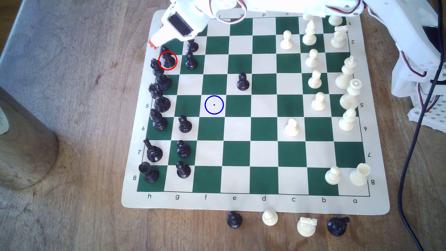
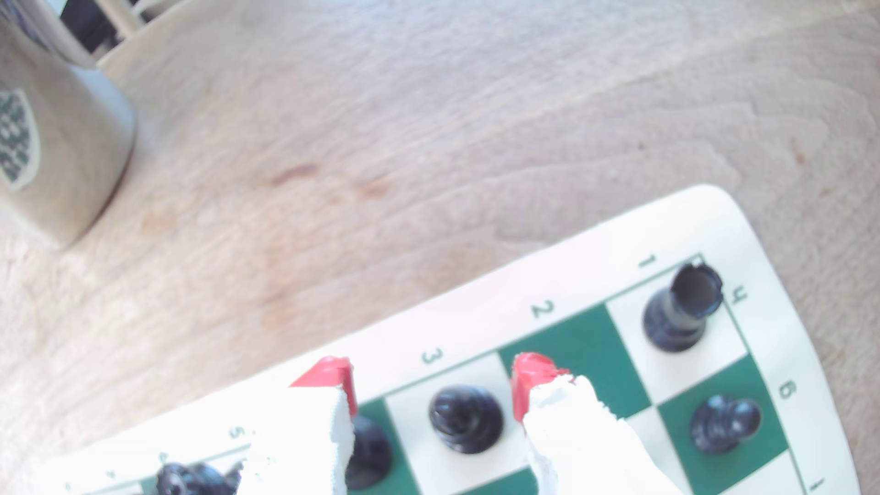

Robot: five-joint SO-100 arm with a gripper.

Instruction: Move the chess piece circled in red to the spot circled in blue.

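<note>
White plastic arm (image 1: 277, 7) is cut off by exterior view's top edge; its wrist housing covers board's far corner squares w/ a black piece (image 1: 164, 49) half hidden beneath. Red-tipped white gripper (image 2: 431, 385): finger bases run off wrist frame edge, one finger (image 2: 305, 438) hiding part of a black round-based piece (image 2: 371, 452). Whether the tips touch the ribbed black bishop (image 2: 465, 419) btwn them can't be told; blurred. Grey-brown cup (image 1: 21, 142) is cropped by exterior view's left edge.

Exterior view high above the chessboard (image 1: 251, 106), wrist view close, both sharing its black-piece edge
</note>
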